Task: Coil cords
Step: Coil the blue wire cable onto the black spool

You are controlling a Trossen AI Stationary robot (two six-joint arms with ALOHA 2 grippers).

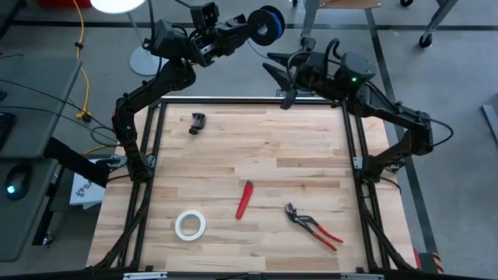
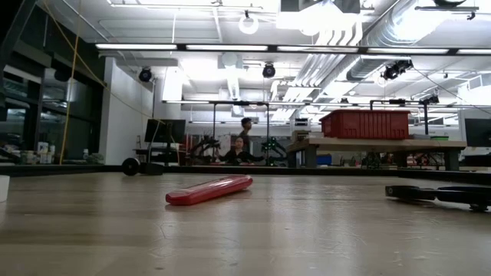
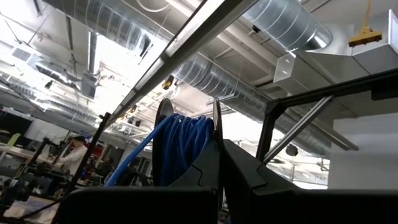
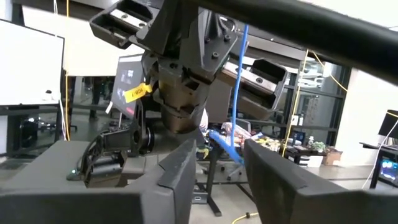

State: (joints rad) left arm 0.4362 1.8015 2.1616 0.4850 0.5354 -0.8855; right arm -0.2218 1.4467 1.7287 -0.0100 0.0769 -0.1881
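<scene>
A black round spool (image 1: 268,25) wound with thin blue wire (image 3: 183,146) is held high beyond the table's far edge by my left gripper (image 1: 250,29), which is shut on it. A loose strand of the cord (image 4: 236,93) hangs down from the spool. It passes between the two fingers of my right gripper (image 4: 221,163). That gripper is also raised, just right of the spool (image 1: 277,78), and stands open with a finger on either side of the strand. Whether either finger touches the strand, I cannot tell. My left gripper pinches one thin black flange of the spool (image 3: 216,127) between its two fingers, at the flange's edge. The fingers slant upward. The spool stands on edge above the fingers, lifted clear of the table. Its blue winding sits beside the held flange.
On the table lie a red-handled tool (image 1: 244,199), a white tape roll (image 1: 190,225), red-handled pliers (image 1: 313,226) and a small black clamp (image 1: 198,123). A yellow cable (image 1: 82,70) runs off the table's left side. Black frame rails border the table.
</scene>
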